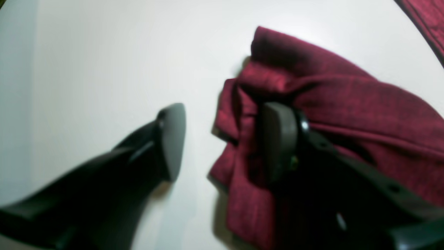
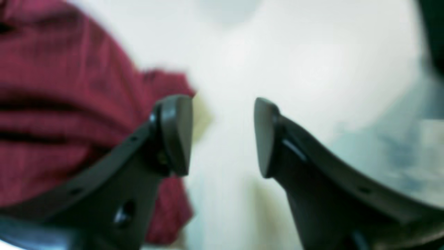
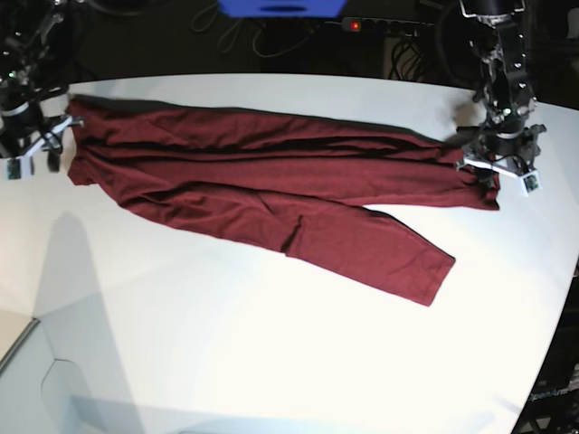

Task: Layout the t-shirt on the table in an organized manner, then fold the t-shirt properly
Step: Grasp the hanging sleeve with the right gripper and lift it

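The dark maroon t-shirt (image 3: 271,181) lies stretched out in a long, wrinkled band across the white table (image 3: 226,344), with one part trailing toward the front right. My left gripper (image 3: 499,172) stands at the shirt's right end. In the left wrist view it (image 1: 223,139) is open, one finger over the bunched t-shirt (image 1: 347,104) and the other over bare table (image 1: 104,52). My right gripper (image 3: 32,149) is at the shirt's left end. It (image 2: 223,135) is open with only the table (image 2: 277,52) between its fingers, and the t-shirt (image 2: 52,104) sits behind its left finger.
A blue object (image 3: 280,7) and a power strip with a red light (image 3: 355,24) sit among cables behind the table's far edge. The table's curved edge runs down the right side (image 3: 561,298), and at the front left the top ends at a corner (image 3: 36,321).
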